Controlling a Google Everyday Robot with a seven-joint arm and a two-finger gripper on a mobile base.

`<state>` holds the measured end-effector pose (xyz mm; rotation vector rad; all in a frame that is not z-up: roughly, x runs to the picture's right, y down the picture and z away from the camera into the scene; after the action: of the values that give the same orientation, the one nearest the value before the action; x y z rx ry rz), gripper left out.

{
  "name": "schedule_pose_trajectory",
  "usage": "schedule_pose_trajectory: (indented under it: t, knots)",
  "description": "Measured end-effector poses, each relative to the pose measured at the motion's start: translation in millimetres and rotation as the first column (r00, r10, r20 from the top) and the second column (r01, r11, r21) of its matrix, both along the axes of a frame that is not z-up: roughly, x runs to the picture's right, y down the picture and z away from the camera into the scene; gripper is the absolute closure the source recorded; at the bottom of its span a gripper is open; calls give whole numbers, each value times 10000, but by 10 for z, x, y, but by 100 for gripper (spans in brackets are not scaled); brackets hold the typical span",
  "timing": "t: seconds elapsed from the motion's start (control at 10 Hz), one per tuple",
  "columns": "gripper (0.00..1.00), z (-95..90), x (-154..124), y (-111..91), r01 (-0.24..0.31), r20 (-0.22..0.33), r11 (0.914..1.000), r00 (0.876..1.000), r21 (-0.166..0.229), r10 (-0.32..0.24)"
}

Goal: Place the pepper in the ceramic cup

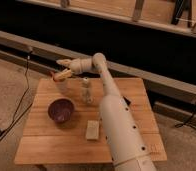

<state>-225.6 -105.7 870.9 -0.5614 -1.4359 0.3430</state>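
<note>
My gripper (62,69) is at the far left of the wooden table (136,100), reaching left from the pale arm. It hovers just over the ceramic cup (61,86), a small pale cylinder near the table's back left corner. The two fingers stand apart, one above the other. The pepper (55,76), a small red-orange bit, shows at the cup's mouth, right under the lower finger (66,74). I cannot tell whether that finger still touches it. Most of the cup's rim is hidden behind the gripper.
A dark purple bowl (60,110) sits in front of the cup. A tall pale shaker-like bottle (86,91) stands to the cup's right. A pale flat block (92,130) lies nearer the front. Cables (21,100) hang to the floor left of the table.
</note>
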Motion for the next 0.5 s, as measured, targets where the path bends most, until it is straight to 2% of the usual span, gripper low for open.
schedule_pose_trajectory:
  t: [0.3, 0.5]
  knots:
    - [27, -200, -4, 87, 800, 491, 9965, 9955, 222, -810]
    - [27, -374, 11, 148, 1307, 1045, 9910, 9856, 295, -1331]
